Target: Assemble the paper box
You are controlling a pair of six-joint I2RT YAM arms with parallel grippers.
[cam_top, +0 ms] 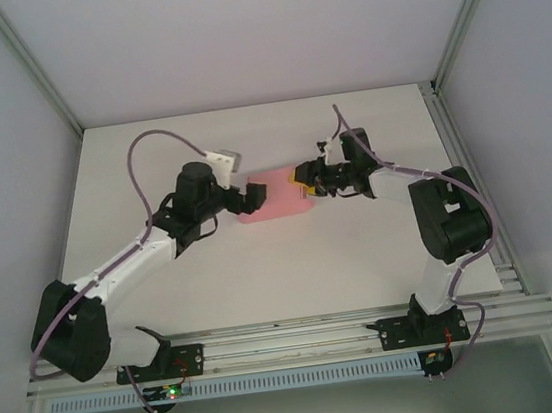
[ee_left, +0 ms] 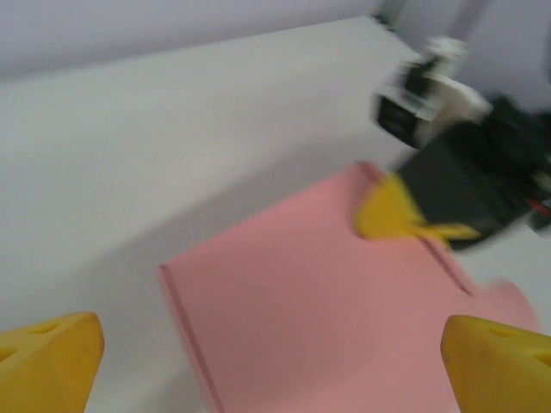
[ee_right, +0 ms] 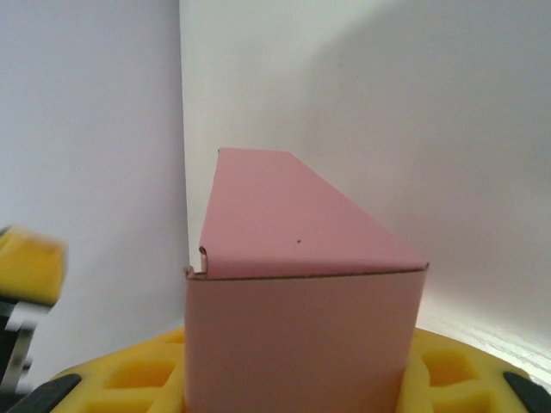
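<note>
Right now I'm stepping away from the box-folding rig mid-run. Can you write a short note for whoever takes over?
Left claw: open, fingers spread wide at the near end of the paper box, not gripping it.
Right claw: shut on the box's opposite end.
Box: between the two claws, over the middle of the table.
Done: the pink card looks folded into a box body.
Left: probably closing the ends; whether any flaps are tucked cannot be told.

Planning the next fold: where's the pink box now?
In the top view the paper box sits mid-table, its right end in the right gripper, the open left gripper at its left.
</note>
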